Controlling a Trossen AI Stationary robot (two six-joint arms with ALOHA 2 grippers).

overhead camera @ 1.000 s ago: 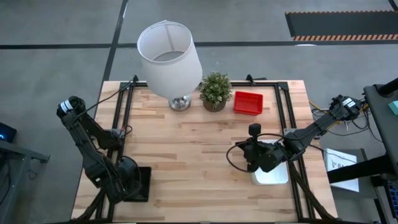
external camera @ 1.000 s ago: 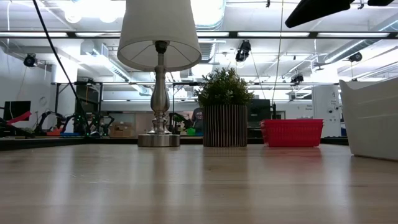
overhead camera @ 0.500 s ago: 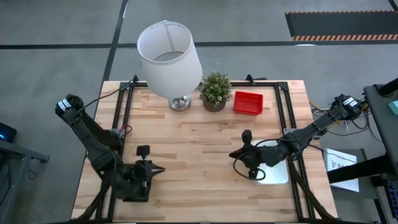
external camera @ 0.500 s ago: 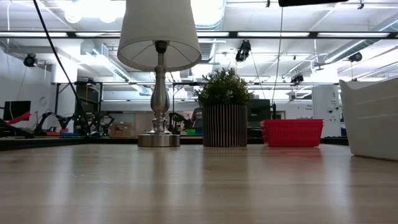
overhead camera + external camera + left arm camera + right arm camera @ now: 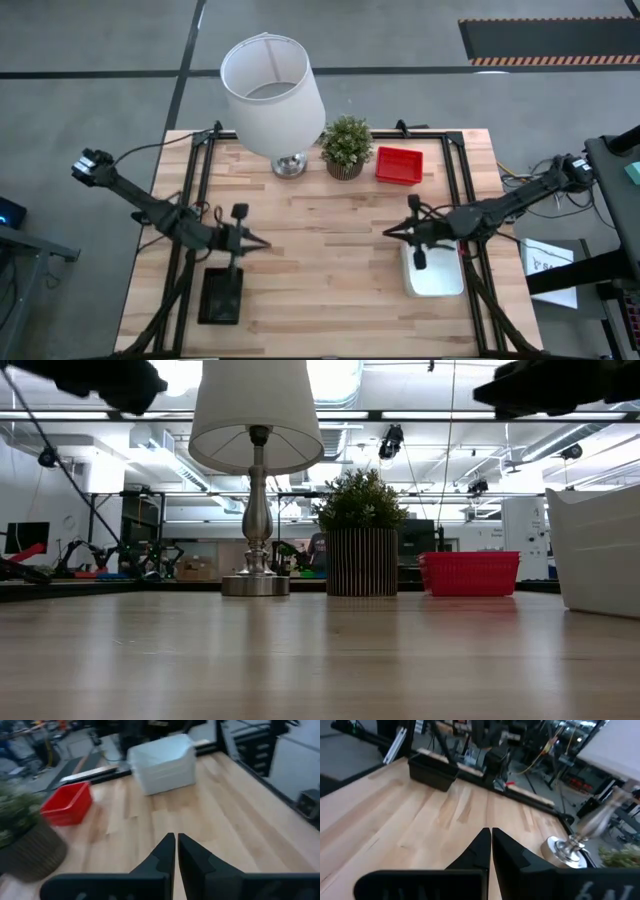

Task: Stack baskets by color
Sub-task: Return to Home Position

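**Operator:** Where are my grippers?

**Spotter:** Read the table (image 5: 320,300) from above as a dial, with twelve at the lamp's edge. Your left gripper (image 5: 262,243) hangs over bare wood at nine o'clock and your right gripper (image 5: 388,233) at three. Their tips point at each other across the centre, well apart. The low view shows both arms high above the tabletop.

**Operator:** Are they holding anything?

**Spotter:** No. In each wrist view your fingers are pressed together with only a hairline between them and nothing in the pinch. That goes for the left fingers (image 5: 162,851) and the right fingers (image 5: 479,844) alike.

**Operator:** And the baskets?

**Spotter:** You have three piles, one per colour.
- **Red baskets** (image 5: 399,165): between one and two o'clock, just beside the potted plant (image 5: 346,143).
- **White baskets** (image 5: 433,272): between three and four o'clock, near the right edge, with your right arm passing above their far end.
- **Black baskets** (image 5: 221,296): at eight o'clock, near the left front corner.

Your left wrist camera shows the white pile (image 5: 162,764) nested squarely. I cannot count how many are in any pile.

**Operator:** Anything else on the table?

**Spotter:** The lamp (image 5: 272,85) stands at eleven o'clock, just beside the plant.
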